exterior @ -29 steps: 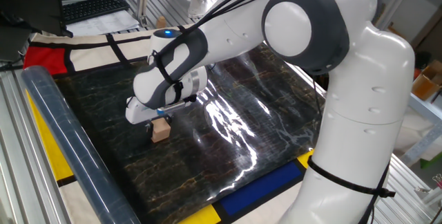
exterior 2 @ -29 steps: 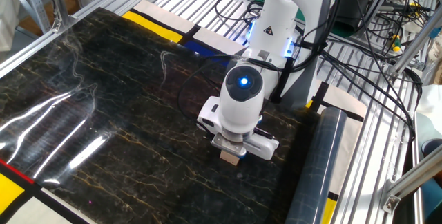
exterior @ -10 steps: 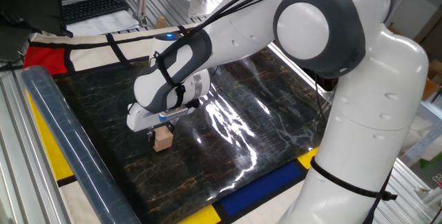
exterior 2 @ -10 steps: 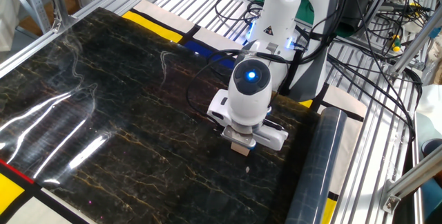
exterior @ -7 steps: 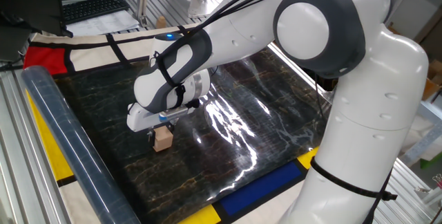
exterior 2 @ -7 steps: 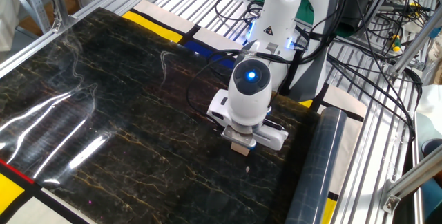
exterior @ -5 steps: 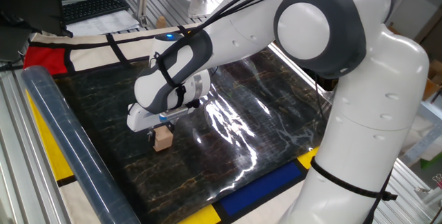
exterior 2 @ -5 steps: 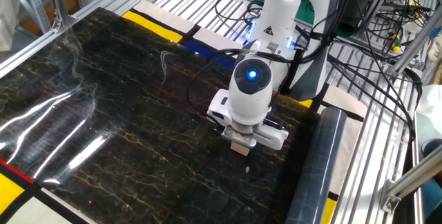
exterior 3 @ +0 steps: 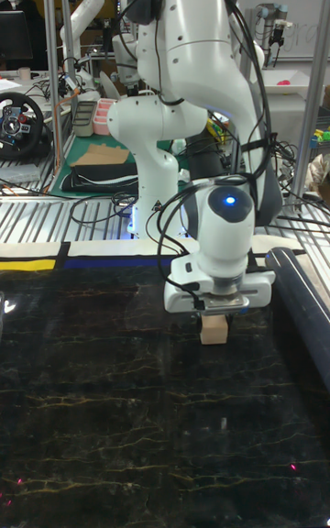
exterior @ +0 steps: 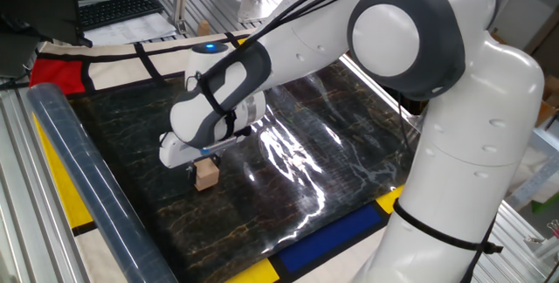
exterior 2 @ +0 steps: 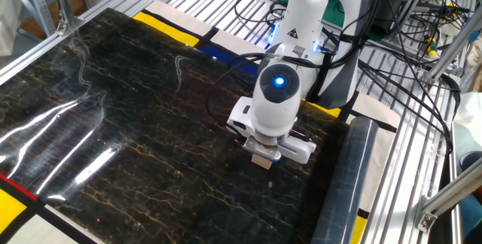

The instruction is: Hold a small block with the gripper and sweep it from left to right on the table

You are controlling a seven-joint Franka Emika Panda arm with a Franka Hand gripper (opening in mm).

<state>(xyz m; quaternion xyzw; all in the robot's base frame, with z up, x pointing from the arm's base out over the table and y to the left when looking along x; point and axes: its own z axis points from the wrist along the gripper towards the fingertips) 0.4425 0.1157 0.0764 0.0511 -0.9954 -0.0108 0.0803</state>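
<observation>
The small block (exterior: 206, 176), a light tan wooden cube, rests on the glossy black marble-patterned table (exterior: 288, 187). It stands near the table's side where a dark roll lies. My gripper (exterior: 203, 164) comes straight down onto it and grips it by its sides, with the dark fingers mostly hidden under the white housing. In the other fixed view the block (exterior 2: 261, 162) peeks out below the gripper (exterior 2: 263, 154) and the blue-lit wrist. The tall fixed view shows the block (exterior 3: 214, 331) touching the table (exterior 3: 110, 418), held by the gripper (exterior 3: 215, 312).
A long dark rolled tube (exterior: 79, 178) lies along the table edge close to the block, seen also as the tube (exterior 2: 348, 184) and the tube (exterior 3: 302, 308). Cables (exterior 2: 256, 7) trail past the robot base. Aluminium rails (exterior 2: 407, 161) border the table.
Compared with 2.9 s ago, the gripper and block have slid a short way toward the rolled tube. Over the last second the block stays put; only the wrist shifts slightly.
</observation>
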